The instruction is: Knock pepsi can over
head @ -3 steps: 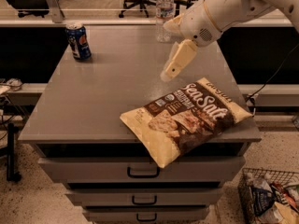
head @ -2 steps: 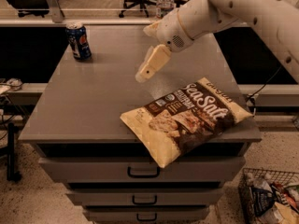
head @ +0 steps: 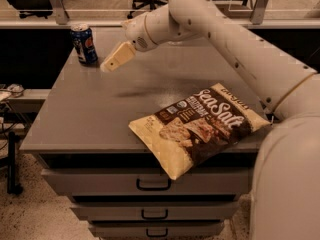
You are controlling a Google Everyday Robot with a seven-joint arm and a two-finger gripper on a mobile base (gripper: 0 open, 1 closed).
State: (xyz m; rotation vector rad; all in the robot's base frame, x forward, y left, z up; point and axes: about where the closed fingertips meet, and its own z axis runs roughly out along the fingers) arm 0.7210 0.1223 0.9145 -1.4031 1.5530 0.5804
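Camera view, hand just beside upright pepsi can, above grey tabletop

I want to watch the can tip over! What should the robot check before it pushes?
1. The pepsi can stands upright: ok.
2. The gripper is close beside the can, not touching: ok.
3. Nothing lies between gripper and can: ok.
4. The chip bag is out of the way, at the front: ok.
5. The can stays on the table after falling: cannot tell; it stands near the far left corner.
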